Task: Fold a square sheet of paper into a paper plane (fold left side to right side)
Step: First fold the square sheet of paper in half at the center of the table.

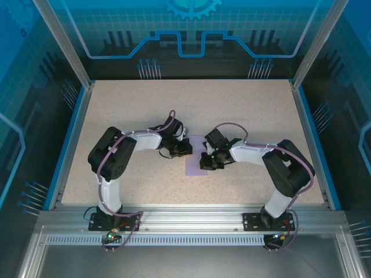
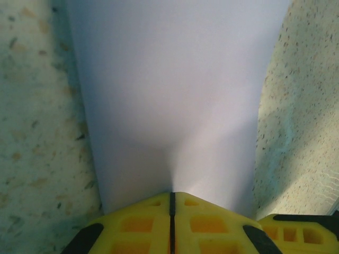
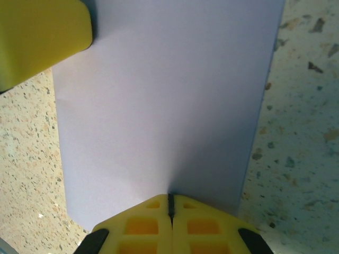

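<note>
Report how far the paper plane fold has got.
Done: the sheet looks like a narrow rectangle, so apparently halved. In hand: the left gripper and right gripper, both shut, sit with tips at its opposite sides. Remaining: no pointed nose or wing creases visible yet.

From above, the paper [image 1: 194, 166] shows as a lavender strip, its sides covered by the left gripper [image 1: 187, 150] and the right gripper [image 1: 204, 161]; its layers are too small to count. At each wrist the paper's far edge is cut off. Its near edge runs hidden under the closed jaws, and whether they pinch it or merely press on it cannot be told. A blurred yellow finger [image 3: 42, 42] covers part of the paper's left side.
</note>
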Controlling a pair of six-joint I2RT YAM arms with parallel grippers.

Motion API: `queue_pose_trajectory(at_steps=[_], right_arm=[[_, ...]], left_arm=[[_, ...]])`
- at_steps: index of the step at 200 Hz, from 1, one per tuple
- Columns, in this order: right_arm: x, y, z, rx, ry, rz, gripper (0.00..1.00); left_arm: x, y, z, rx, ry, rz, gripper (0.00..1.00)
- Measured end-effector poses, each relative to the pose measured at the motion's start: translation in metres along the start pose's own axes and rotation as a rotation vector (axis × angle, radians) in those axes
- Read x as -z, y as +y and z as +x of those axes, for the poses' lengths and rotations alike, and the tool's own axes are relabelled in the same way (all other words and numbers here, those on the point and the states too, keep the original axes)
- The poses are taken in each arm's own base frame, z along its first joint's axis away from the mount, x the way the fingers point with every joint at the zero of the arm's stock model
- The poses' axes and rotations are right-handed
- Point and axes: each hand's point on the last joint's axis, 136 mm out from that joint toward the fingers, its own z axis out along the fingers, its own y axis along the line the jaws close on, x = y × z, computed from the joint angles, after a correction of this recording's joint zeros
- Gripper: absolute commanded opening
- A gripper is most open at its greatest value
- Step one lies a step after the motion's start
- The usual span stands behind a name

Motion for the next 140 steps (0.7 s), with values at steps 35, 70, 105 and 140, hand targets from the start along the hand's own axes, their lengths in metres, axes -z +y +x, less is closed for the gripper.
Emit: queue_pose_trajectory(at_steps=[35,70,105,140], right_arm=[[0.000,0.001,-0.004,0.005,-0.016,-0.002,0.01],[-0.001,0.001,-0.006,0.007,-0.024,-0.002,0.01],[-0.001,0.001,-0.006,0.007,-0.024,-0.002,0.01],[-0.001,0.001,-0.006,0.011,-0.024,-0.002,0.01]], left_arm=[[-0.002,-0.001,-0.008,0.002,-0.005,0.001,0.11],[0.000,0.000,-0.016,0.011,-0.014,-0.007,0.11],[0.003,0.007,-0.032,0.030,-0.044,-0.027,0.13],[0.004,0.011,-0.045,0.032,-0.065,-0.042,0.13]])
